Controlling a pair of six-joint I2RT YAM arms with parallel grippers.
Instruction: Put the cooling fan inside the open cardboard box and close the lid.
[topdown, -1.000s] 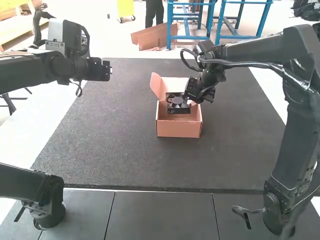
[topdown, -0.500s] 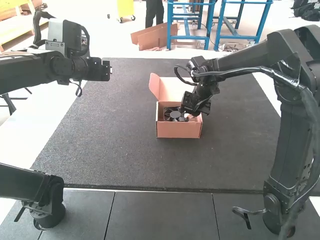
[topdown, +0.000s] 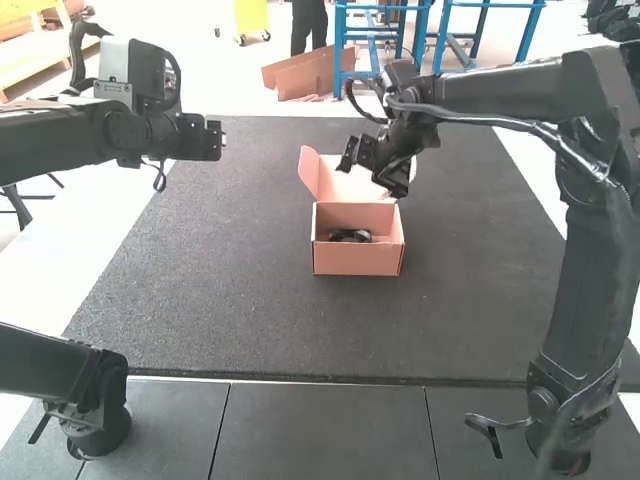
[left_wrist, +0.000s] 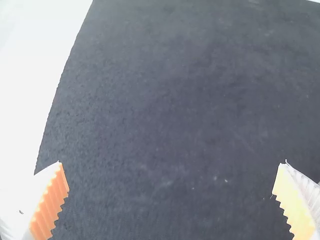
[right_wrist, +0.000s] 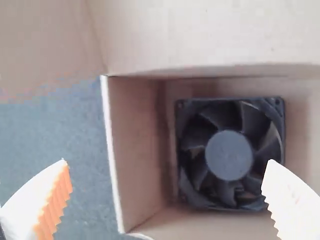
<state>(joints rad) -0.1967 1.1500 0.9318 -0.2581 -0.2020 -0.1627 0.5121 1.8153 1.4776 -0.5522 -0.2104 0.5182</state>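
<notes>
cardboard box (topdown: 358, 255): plain tan-brown, inside and out | cooling fan (right_wrist: 229, 152) in the box: black frame and blades, dark grey round hub | mat (topdown: 220, 280) under the box: charcoal, finely speckled | right gripper (right_wrist: 165, 197) above the box: white, ribbed, orange saw-tooth face | left gripper (left_wrist: 170, 200) well left of the box: same white and orange

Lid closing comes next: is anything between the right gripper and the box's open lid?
Nothing visible. The right gripper hovers open above the box, beside the upright lid; the fan lies flat inside.
</notes>
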